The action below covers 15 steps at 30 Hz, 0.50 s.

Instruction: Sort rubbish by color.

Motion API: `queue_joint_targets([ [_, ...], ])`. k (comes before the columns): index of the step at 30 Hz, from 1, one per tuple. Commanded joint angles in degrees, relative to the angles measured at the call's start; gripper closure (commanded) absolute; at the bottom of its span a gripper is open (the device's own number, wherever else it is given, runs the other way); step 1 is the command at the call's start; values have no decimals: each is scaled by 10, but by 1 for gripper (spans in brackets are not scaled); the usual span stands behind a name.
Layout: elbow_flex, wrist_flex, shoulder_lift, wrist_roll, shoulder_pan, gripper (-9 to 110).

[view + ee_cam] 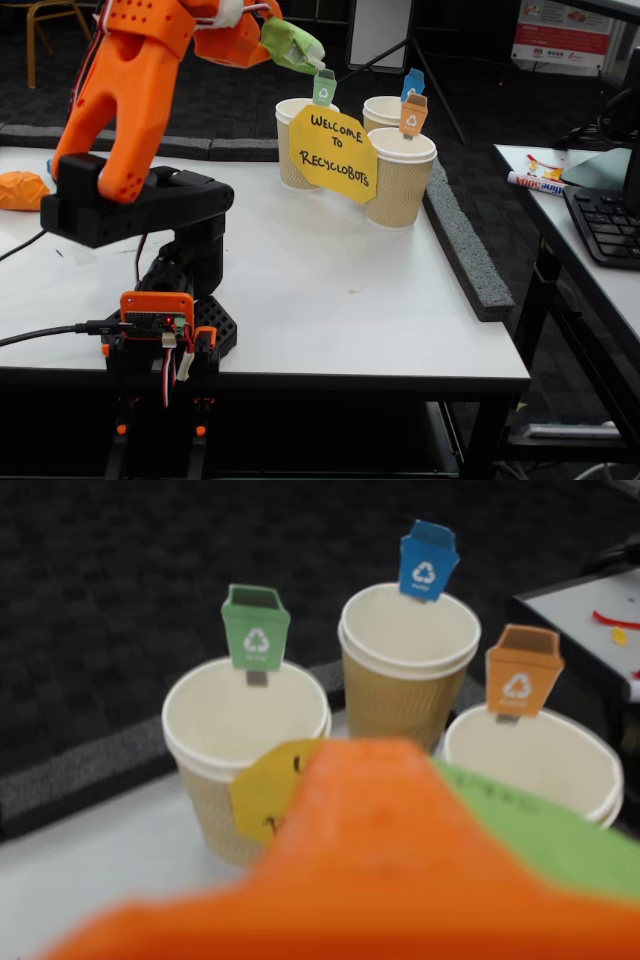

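Note:
My orange gripper is raised high and shut on the pale green wad. The wad hangs just above and left of the green-tagged cup. In the wrist view the blurred gripper fills the foreground, with the green wad at its right. Beyond it stand the green-tagged cup, the blue-tagged cup and the orange-tagged cup, all showing empty insides. The orange wad lies at the table's far left. A speck of light blue beside it may be the blue wad.
A yellow "Welcome to Recyclobots" sign leans on the cups' fronts. The blue-tagged cup and the orange-tagged cup stand right of the green one. A grey foam strip lines the table's right edge. A second desk holds a keyboard.

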Motion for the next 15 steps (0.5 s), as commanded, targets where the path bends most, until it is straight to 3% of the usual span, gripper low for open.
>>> queue_joint_targets([
  [1, -47, -49, -47, -12, -24, 101],
  [15, -157, -167, -390, -12, -44, 101],
])
